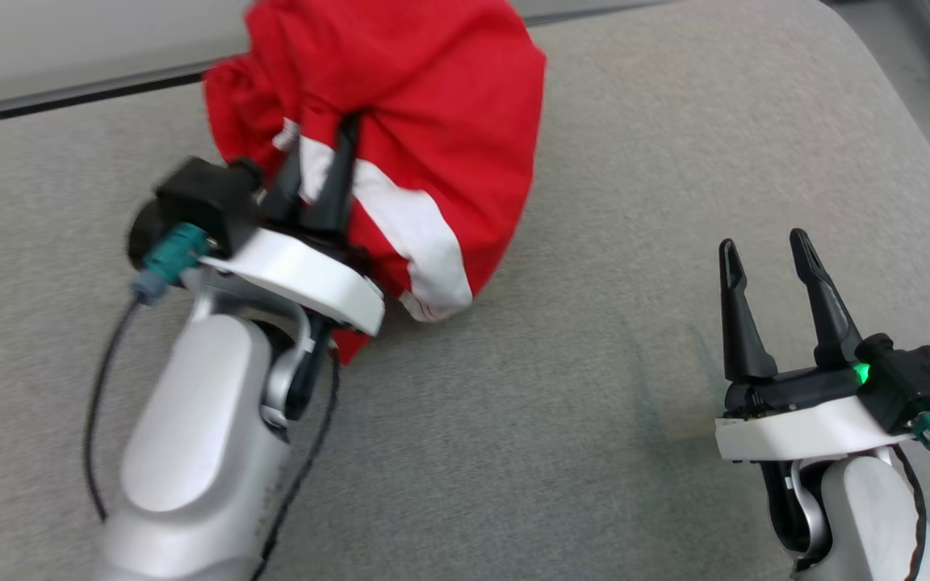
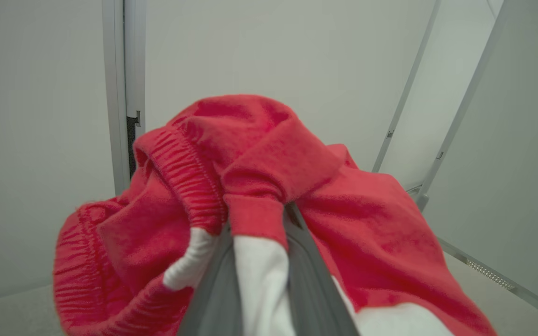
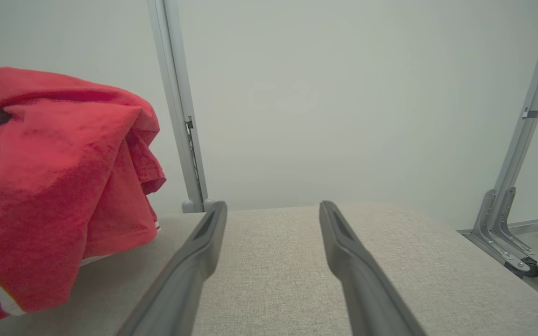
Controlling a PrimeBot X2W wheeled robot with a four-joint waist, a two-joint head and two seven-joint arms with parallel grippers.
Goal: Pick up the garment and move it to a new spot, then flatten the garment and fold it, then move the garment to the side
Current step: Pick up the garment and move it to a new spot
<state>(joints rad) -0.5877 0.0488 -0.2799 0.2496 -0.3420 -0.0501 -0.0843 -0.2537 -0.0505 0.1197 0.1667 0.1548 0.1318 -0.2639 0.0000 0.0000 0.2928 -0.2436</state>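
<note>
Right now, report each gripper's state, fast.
Left gripper: closed, holding a bunched fold of the red garment.
Right gripper: open, holding nothing, over the grey surface.

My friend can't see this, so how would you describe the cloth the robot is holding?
Look at the wide grey padded surface in front of the robot. Toward its far left, the left jaws pinch a bunched garment. It is the only bright red thing there, with a broad white stripe.
</note>
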